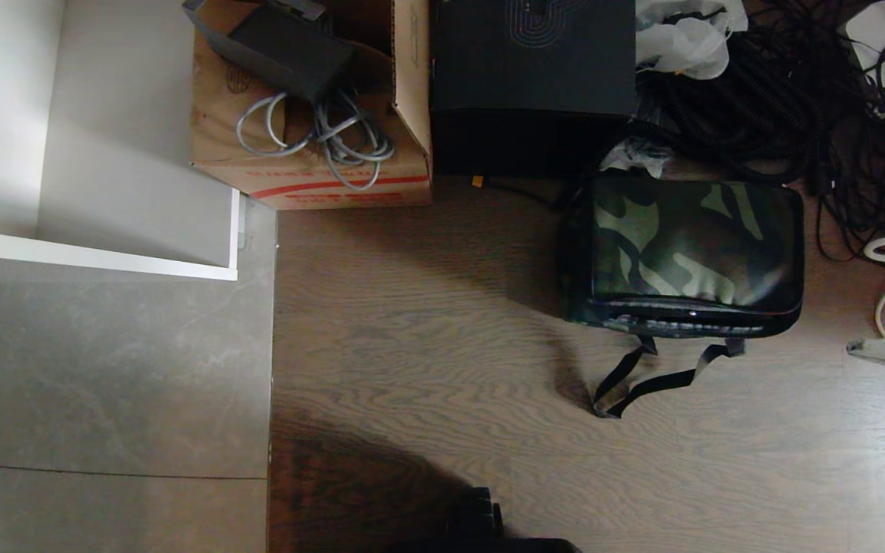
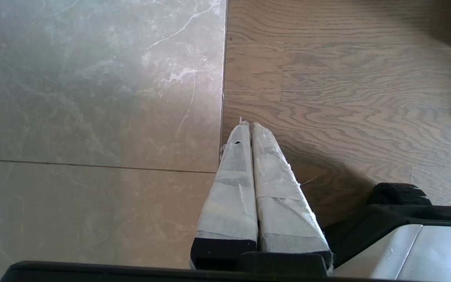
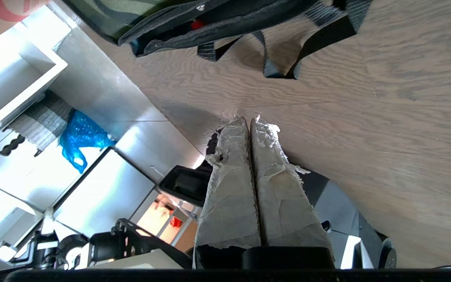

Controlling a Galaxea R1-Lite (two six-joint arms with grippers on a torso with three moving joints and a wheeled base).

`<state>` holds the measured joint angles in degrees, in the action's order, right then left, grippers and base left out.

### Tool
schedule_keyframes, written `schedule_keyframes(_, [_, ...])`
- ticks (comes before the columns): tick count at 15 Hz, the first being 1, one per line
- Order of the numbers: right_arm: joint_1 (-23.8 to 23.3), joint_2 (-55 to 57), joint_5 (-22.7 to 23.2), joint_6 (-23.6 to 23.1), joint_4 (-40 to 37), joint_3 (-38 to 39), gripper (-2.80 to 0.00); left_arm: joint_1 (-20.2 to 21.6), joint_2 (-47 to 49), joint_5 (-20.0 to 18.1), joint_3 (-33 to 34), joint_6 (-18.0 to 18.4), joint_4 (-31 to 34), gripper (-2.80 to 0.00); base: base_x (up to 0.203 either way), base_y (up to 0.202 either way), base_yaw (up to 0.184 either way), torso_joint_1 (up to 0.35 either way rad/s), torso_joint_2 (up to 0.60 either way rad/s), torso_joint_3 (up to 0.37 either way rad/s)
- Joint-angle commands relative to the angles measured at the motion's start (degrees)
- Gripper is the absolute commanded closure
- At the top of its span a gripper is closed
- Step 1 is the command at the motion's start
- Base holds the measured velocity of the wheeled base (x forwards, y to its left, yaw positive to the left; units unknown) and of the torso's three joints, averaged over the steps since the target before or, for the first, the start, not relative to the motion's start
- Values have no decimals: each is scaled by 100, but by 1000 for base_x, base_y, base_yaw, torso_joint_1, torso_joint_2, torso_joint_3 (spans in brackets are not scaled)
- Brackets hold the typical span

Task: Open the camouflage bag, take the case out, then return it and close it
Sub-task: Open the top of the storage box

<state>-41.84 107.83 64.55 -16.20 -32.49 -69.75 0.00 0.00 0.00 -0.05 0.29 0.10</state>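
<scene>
The camouflage bag (image 1: 688, 253) lies flat on the wooden floor at the right, its black zipper edge facing me and its black straps (image 1: 657, 376) trailing toward me. In the right wrist view the bag's (image 3: 131, 15) zipper edge gapes slightly and a small red spot (image 3: 197, 24) shows in the gap. The case is hidden. My right gripper (image 3: 248, 119) is shut and empty, hovering over the floor short of the straps (image 3: 288, 58); its taped tip (image 1: 853, 348) pokes in at the head view's right edge. My left gripper (image 2: 249, 124) is shut and empty, parked over the tile-wood seam.
A cardboard box (image 1: 312, 138) with grey cables and a tall black box (image 1: 531, 77) stand behind the bag. Tangled black cables (image 1: 796, 100) crowd the far right. A white shelf unit (image 1: 97, 153) stands at the left over grey tiles (image 1: 104, 384). My base (image 1: 481, 530) shows at the bottom.
</scene>
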Motion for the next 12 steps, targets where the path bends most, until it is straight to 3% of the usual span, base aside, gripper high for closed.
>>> schedule_keyframes(1, [27,-7,49,-6,-47,6,0,0,0,0,-1,-3,-1,0,0,0,0,0,0,0])
schedule_keyframes(12, [27,-16,67,12,-73,-21,0,0,0,0,-4,7,-2,0,0,0,0,0,0,0])
